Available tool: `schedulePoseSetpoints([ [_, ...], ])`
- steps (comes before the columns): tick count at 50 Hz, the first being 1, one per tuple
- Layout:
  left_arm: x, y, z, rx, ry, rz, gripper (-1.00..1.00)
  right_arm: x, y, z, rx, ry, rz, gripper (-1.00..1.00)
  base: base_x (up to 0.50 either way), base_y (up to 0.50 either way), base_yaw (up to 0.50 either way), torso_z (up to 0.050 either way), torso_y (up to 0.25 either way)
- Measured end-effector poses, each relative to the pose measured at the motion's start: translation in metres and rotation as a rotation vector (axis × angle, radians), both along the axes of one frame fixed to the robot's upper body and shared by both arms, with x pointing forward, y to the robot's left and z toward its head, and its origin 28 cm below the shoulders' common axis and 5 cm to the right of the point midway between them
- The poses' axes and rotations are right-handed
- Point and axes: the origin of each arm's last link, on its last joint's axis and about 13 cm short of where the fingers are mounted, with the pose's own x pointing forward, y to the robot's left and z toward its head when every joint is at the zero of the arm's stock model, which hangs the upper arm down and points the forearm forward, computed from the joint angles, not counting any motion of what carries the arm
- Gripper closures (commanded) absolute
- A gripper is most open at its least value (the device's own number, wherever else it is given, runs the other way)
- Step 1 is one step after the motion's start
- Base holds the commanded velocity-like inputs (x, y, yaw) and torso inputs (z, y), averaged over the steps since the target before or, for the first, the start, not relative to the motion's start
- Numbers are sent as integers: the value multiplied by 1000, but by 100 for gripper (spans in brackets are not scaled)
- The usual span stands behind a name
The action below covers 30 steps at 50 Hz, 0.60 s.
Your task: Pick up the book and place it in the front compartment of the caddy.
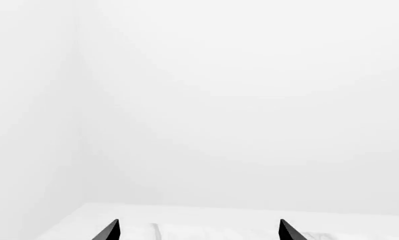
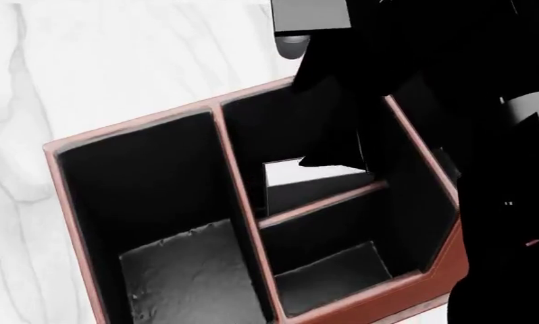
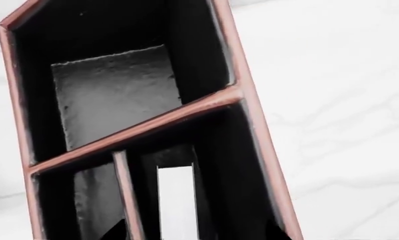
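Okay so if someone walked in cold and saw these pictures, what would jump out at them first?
The reddish-brown caddy with black-lined cells fills the head view, standing on the white marbled table. Next, the book, white page edges showing, standing inside a cell behind the thin divider, beneath the dark right arm. The left gripper sits open over bare table.

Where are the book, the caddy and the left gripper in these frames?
book [image 3: 177, 200]: right wrist view, white page edge.
caddy [image 2: 238, 182]: head view, long lengthwise divider rim.
left gripper [image 1: 198, 231]: left wrist view, midway between the two dark fingertips.
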Motion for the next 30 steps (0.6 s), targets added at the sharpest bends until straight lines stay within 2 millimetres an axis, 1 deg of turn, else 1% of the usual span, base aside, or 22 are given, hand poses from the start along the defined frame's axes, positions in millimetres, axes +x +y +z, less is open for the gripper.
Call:
schedulePoseSetpoints([
  [24, 0, 0, 1, 1, -4, 1, -100, -3, 5, 15, -59, -119, -1, -100, 0, 0, 0, 1, 5],
  [30, 0, 0, 1, 2, -5, 0, -100, -14, -6, 46, 69, -307, -69, -100, 0, 0, 0, 0, 0],
])
